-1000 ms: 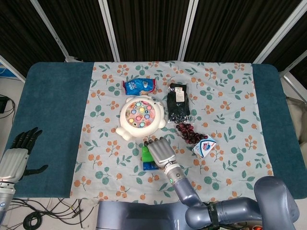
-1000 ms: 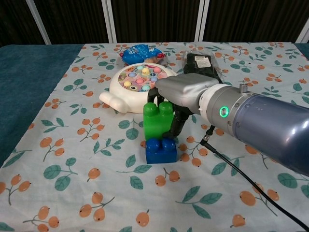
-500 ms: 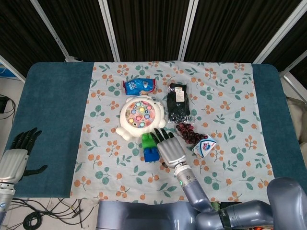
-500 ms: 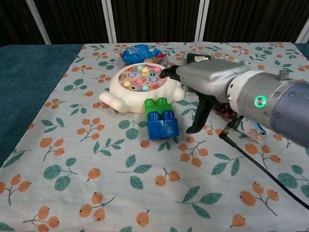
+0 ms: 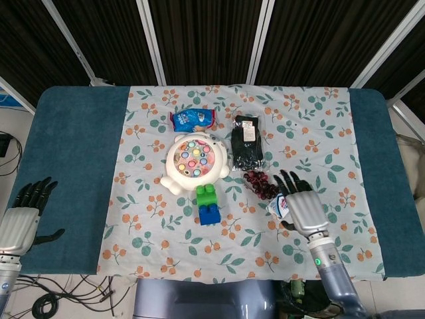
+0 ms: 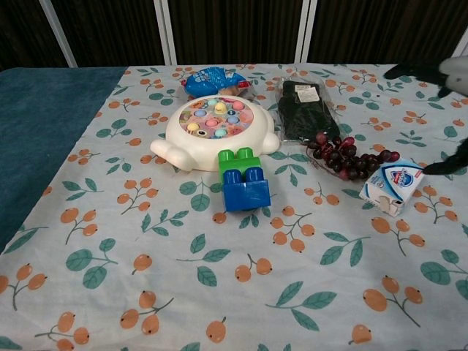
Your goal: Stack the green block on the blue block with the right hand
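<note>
The green block (image 5: pixel 205 193) (image 6: pixel 235 159) lies on the floral cloth just behind the blue block (image 5: pixel 209 214) (image 6: pixel 246 191) and touches it; it does not stand on top. Whether the two are joined I cannot tell. My right hand (image 5: pixel 303 203) hovers well to the right of the blocks with its fingers spread and nothing in it, over the white and blue carton. In the chest view only the dark fingertips (image 6: pixel 411 70) of this hand show at the right edge. My left hand (image 5: pixel 24 216) hovers at the table's left edge, fingers apart and holding nothing.
A round white fishing toy (image 5: pixel 192 160) (image 6: pixel 216 129) stands right behind the blocks. Grapes (image 6: pixel 344 158), a white and blue carton (image 6: pixel 391 187) and a black packet (image 6: pixel 307 110) lie to the right. At the back lies a blue snack bag (image 5: pixel 193 119).
My right hand let go of the green block and swung away to the right. The two-block stack tipped over backward toward the fishing toy and lies there.
</note>
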`<move>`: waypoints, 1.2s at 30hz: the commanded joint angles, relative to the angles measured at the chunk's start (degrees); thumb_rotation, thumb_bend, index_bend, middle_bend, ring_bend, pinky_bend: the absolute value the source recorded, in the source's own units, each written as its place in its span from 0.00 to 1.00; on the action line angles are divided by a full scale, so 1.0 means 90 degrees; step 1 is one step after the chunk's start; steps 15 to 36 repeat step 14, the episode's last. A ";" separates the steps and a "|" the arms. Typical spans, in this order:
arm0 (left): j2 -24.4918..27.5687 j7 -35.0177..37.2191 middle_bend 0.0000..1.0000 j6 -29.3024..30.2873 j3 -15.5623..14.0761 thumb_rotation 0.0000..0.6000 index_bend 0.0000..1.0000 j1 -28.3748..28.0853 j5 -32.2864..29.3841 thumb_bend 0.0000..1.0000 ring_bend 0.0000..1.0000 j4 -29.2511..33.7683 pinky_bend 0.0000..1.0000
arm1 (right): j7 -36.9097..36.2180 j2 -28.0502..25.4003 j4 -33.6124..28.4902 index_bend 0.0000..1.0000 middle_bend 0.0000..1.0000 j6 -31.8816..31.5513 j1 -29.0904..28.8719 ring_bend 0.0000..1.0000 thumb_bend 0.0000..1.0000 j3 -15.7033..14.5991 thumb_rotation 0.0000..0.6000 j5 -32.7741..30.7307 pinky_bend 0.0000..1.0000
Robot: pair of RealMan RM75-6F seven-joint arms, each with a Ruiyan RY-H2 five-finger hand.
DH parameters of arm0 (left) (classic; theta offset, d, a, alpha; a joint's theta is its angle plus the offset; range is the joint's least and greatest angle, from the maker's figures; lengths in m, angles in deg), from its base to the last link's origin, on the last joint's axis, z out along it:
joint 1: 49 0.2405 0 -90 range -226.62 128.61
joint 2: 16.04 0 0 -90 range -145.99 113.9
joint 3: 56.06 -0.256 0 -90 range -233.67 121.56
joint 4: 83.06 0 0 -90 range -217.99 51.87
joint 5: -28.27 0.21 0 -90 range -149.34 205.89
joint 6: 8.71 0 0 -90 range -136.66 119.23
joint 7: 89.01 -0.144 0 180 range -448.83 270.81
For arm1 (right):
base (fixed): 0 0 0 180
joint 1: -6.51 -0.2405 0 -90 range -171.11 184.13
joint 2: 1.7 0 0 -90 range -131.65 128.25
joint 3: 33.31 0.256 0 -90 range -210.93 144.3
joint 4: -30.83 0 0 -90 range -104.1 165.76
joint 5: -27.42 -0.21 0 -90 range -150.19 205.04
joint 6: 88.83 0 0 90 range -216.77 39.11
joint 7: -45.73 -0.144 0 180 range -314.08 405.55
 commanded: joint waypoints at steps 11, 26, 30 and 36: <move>-0.0183 -0.0595 0.00 0.0193 0.0079 1.00 0.00 0.0073 -0.0086 0.04 0.00 -0.0107 0.00 | -0.1903 -0.0564 0.1474 0.00 0.00 -0.0828 0.1706 0.00 0.04 -0.0572 1.00 0.1325 0.19; -0.0208 -0.0639 0.00 0.0199 0.0076 1.00 0.00 0.0091 -0.0112 0.04 0.00 -0.0087 0.00 | -0.2036 -0.0530 0.1601 0.00 0.00 -0.0790 0.1823 0.00 0.04 -0.0429 1.00 0.1374 0.19; -0.0208 -0.0639 0.00 0.0199 0.0076 1.00 0.00 0.0091 -0.0112 0.04 0.00 -0.0087 0.00 | -0.2036 -0.0530 0.1601 0.00 0.00 -0.0790 0.1823 0.00 0.04 -0.0429 1.00 0.1374 0.19; -0.0208 -0.0639 0.00 0.0199 0.0076 1.00 0.00 0.0091 -0.0112 0.04 0.00 -0.0087 0.00 | -0.2036 -0.0530 0.1601 0.00 0.00 -0.0790 0.1823 0.00 0.04 -0.0429 1.00 0.1374 0.19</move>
